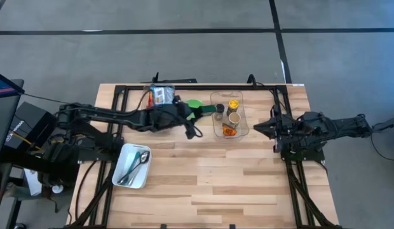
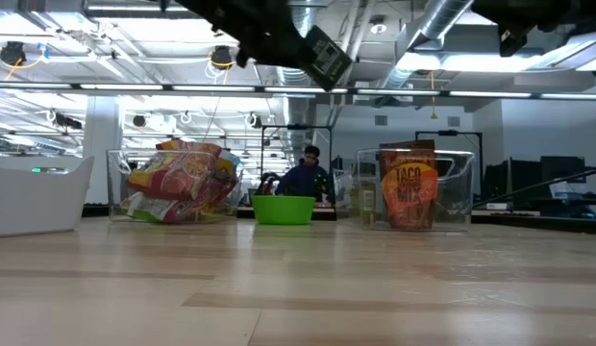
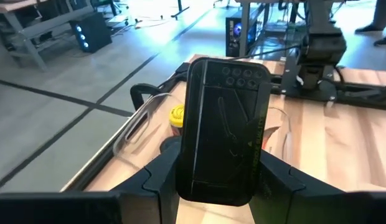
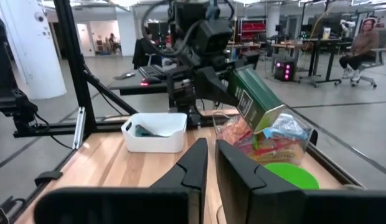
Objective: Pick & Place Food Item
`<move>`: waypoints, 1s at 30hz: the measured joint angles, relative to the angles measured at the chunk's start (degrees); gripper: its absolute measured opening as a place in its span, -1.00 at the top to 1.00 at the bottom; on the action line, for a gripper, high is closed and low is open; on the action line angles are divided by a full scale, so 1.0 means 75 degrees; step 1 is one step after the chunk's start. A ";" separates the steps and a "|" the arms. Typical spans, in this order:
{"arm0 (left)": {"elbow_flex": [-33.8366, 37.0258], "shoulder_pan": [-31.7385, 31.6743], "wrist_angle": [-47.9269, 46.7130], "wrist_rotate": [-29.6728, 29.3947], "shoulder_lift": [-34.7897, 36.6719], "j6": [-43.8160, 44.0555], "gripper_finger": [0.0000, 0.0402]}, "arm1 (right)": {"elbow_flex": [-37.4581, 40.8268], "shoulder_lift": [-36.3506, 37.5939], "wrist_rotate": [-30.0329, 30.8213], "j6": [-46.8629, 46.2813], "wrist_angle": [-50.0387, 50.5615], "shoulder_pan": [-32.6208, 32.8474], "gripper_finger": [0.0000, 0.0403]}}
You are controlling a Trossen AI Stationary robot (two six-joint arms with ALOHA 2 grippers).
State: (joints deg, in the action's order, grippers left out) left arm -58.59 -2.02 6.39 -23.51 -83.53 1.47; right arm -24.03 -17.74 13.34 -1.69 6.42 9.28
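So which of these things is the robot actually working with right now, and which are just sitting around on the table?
In the job:
- left gripper, shut on the dark green box, held in the air
- clear bin of food jars
- green bowl

Lying about:
- clear bin of snack bags
- white tray holding utensils
- right gripper, shut and waiting at the table's right side

Two black jointed arms, black cabling, dark fingers (image 4: 202, 165).

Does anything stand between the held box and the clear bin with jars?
Nothing visible does. The left pincer holds the box in the air beside the bin; the green bowl sits lower, off that path.
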 joint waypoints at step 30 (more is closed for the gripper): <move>-0.2008 -0.1308 -0.0272 0.1744 -0.2038 -0.0350 0.30 | 0.0166 -0.0032 0.0000 0.0081 0.0121 -0.0003 0.87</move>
State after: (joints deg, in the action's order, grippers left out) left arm -73.65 -11.83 4.35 -10.43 -98.81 -1.16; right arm -22.79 -17.98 13.34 -1.08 7.33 9.26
